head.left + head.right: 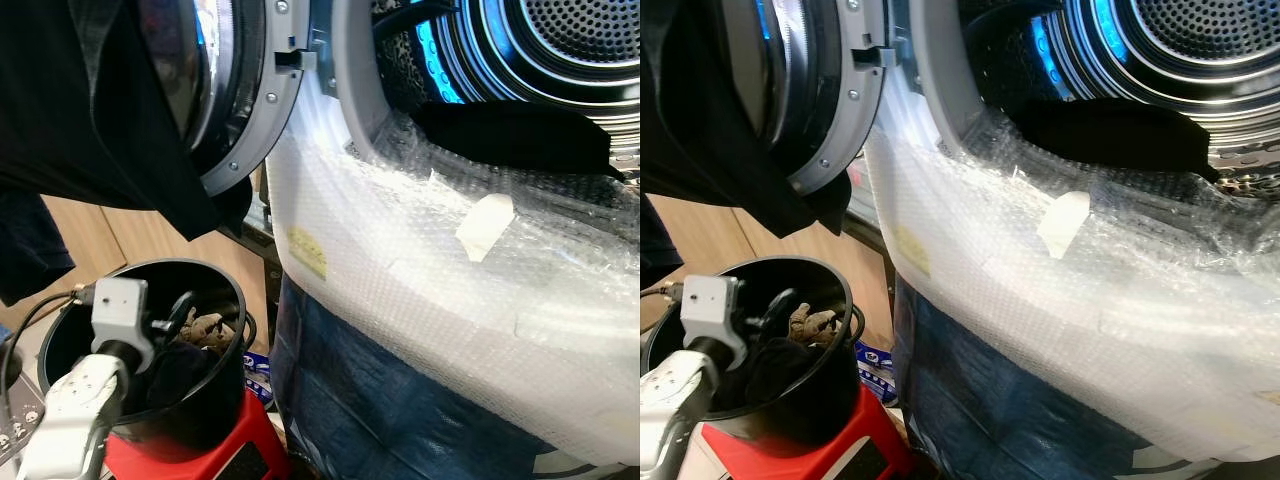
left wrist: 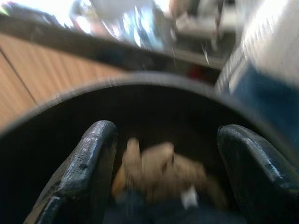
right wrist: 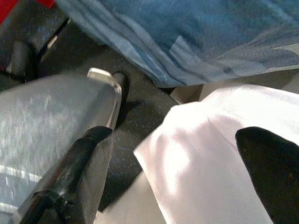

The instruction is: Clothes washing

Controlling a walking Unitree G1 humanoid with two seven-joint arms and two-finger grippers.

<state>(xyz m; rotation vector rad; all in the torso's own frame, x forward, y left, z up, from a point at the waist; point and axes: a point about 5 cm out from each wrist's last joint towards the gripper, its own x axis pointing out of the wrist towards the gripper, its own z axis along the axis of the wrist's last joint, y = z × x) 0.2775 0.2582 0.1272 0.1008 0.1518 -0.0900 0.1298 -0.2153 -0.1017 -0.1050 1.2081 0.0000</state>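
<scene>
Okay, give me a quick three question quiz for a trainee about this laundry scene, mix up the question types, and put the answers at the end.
1. True or false: the left gripper is reaching into the black bucket with its fingers apart.
2. Multiple choice: what does the black bucket stand on? A) a red stool B) a wooden chair C) the washer door
3. Short answer: what covers the washing machine's front below the drum opening?

Key
1. True; the left wrist view shows both fingers spread over the tan item inside.
2. A, the red stool.
3. Bubble wrap, with a dark garment lying over the drum's lip.
</scene>
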